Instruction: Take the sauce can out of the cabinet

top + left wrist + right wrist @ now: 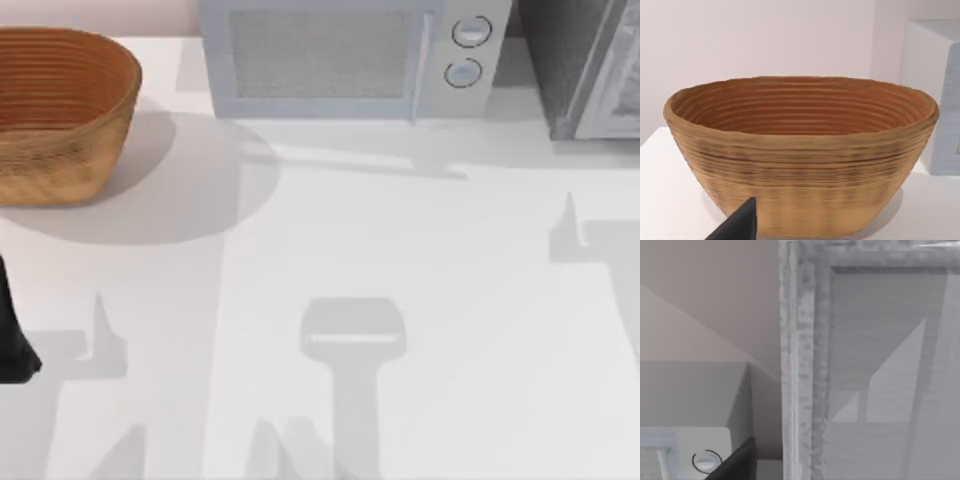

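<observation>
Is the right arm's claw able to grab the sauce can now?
Probably not yet. The right wrist view faces the cabinet, whose pale framed front looks closed, with the microwave beside it. That front likely needs opening first.

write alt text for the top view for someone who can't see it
A white table seen from above holds a woven basket at far left, a pale microwave with two round knobs at the back centre, and a grey cabinet at the back right corner. A dark part of the left arm shows at the left edge.
</observation>
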